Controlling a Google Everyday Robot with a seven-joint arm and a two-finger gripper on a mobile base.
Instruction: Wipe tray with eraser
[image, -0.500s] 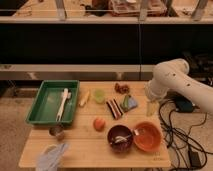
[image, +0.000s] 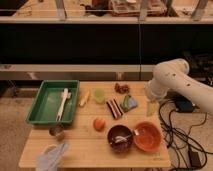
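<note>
Hanging at the counter's 3 o'clock edge, the gripper (image: 151, 107) shows only as a pale stub under the white arm (image: 172, 80). Its fingers stand spread, with nothing between them. The arm itself is cut off by the right frame edge. A small brown lump (image: 121, 88) at 12 o'clock cannot be identified. The dark bowl (image: 120, 138) holds a pale utensil; its other contents are hard to read.

The eraser (image: 115, 107), striped, lies near the counter's middle, apart from the gripper. A blue-green wedge (image: 131, 102) sits just beside it at its 3 o'clock. The tray (image: 44, 107), green, sits at the 9 o'clock end, with a white long-handled utensil (image: 63, 102) lying in it.

The counter (image: 90, 152) is pale wood. On it are an orange fruit (image: 99, 123) just below the eraser, a metal cup (image: 57, 131) at the tray's 6 o'clock, a crumpled cloth (image: 52, 155) at 7 o'clock and an orange bowl (image: 147, 136) at 5 o'clock, touching the dark bowl.

Behind the counter are dark wall panels with a pale ledge. Black cables (image: 185, 135) trail over the floor at 4 o'clock.
</note>
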